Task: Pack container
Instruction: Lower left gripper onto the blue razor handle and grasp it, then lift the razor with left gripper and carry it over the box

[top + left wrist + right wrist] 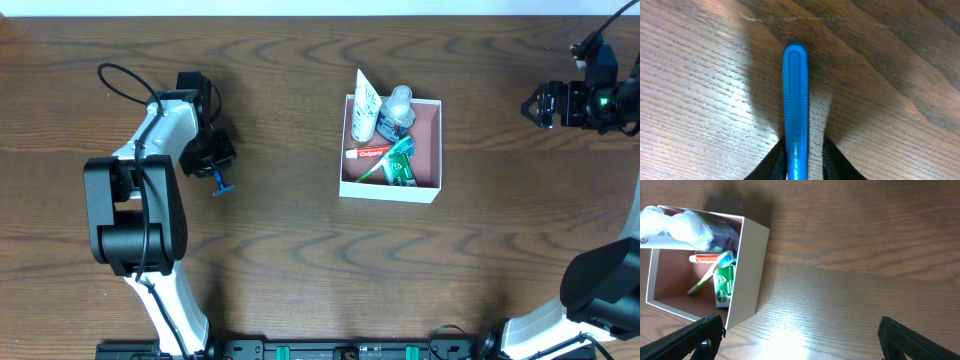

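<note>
We log container [428,150] right of table [300,260] centre, holding white tube [365,105], clear bottle [399,108], red toothpaste [368,153] and green toothbrush [385,165]. Left gripper [214,162] sits well apart at left, closing on blue handle [221,185]. Overhead shows only a blue stub; left wrist view shows ribbed length between fingers [771,167]. Right gripper [532,104] is at far right edge. We read its state from right wrist view: jaws spread wide, nothing held, container's white wall ahead.
</note>
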Controlling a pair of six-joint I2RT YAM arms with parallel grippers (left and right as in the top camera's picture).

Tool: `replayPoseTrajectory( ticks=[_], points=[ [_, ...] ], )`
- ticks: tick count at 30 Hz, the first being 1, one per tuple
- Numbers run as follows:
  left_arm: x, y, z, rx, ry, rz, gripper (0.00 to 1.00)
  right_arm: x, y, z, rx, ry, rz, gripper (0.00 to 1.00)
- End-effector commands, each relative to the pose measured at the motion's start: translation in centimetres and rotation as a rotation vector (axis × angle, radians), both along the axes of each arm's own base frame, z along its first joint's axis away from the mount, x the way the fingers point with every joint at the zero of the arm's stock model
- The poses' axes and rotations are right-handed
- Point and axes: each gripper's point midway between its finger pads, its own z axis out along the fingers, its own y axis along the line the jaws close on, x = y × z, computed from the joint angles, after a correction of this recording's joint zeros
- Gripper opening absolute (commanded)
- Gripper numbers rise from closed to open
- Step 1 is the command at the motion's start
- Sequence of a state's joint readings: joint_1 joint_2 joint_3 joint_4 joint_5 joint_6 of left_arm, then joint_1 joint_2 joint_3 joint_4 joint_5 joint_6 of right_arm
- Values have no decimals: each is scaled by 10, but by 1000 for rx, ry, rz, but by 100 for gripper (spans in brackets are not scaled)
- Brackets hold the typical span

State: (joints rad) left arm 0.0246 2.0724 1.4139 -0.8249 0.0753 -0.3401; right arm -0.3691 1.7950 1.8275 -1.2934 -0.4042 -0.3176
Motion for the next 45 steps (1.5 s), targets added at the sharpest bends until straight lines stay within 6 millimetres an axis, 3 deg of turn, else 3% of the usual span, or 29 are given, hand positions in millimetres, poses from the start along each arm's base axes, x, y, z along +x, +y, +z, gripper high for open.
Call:
replayPoseTrajectory(
  ticks=[1, 10, 16, 21, 25, 30, 37, 41, 45],
  points=[
    [-4, 3, -9, 7, 25, 0, 20, 1, 5, 1, 14, -2, 2, 99],
    [-4, 3, -7, 7, 24, -1, 7, 1, 5, 1, 14, -2, 2, 99],
    [-2, 3, 4, 8, -1, -1, 6, 1, 5, 1, 14, -2, 2, 99],
    [5, 0, 39, 6, -62, -7, 6, 1, 5, 1, 14, -2, 2, 99],
    [11, -17, 87, -32, -180, -53, 6, 1, 5, 1, 14, -2, 2, 99],
    [8, -61, 155, -118, -362, -160, 6, 1, 5, 1, 14, -2, 2, 99],
    [-17, -157, 243, -205, -645, -439, 7, 1, 5, 1, 14, -2, 2, 99],
    [-32, -213, 264, -252, -743, -610, 7, 1, 5, 1, 14, -2, 2, 99],
    [-43, -268, 264, -292, -796, -780, 8, 1, 5, 1, 14, -2, 2, 99]
  ],
)
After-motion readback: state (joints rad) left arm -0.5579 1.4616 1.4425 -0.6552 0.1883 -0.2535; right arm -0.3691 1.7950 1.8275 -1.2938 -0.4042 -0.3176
